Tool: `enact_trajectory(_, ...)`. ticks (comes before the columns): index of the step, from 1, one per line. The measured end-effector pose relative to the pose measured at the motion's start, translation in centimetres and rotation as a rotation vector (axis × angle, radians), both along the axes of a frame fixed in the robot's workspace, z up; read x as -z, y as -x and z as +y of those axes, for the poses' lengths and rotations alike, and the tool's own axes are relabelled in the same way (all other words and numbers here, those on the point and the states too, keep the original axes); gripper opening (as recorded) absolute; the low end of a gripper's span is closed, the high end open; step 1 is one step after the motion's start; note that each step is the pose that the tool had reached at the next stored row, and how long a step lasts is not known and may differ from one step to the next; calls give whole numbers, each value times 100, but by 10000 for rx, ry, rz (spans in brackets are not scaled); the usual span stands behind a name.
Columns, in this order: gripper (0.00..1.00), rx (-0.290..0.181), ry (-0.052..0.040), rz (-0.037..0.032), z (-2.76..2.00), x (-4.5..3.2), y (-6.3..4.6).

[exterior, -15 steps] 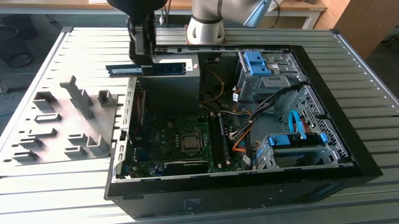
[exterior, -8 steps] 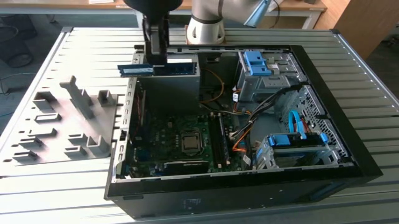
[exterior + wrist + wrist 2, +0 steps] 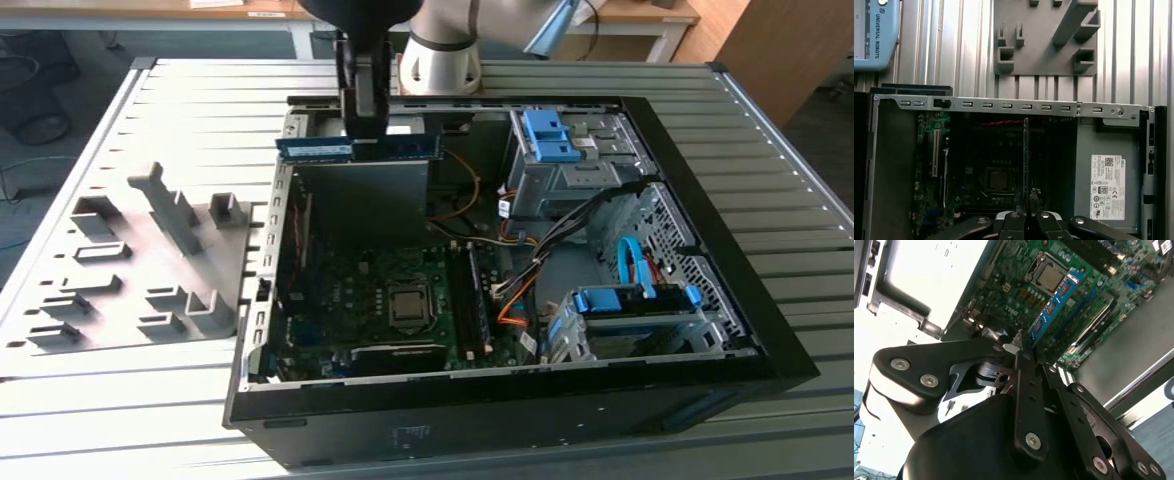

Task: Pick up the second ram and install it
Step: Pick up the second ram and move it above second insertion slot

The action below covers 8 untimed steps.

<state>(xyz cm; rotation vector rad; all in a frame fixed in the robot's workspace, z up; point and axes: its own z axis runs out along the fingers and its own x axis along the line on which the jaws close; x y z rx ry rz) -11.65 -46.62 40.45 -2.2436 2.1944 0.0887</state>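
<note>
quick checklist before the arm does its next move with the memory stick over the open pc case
1. Grip on the memory stick: ok. The gripper is shut on it near its middle.
2. Stick level: ok. It looks roughly level in the exterior view.
3. Stick free of the computer case: ok. It hangs above the open case, touching nothing.
4. Stick seated on the motherboard: not ok. It is in the air.
5. Latches on the memory slots open: cannot tell.
6. Orange cables clear of the slots: cannot tell.
</note>
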Motion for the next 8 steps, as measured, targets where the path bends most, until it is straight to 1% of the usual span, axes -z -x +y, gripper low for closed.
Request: enact_trajectory(8,14,1,1,7,0,1,-228)
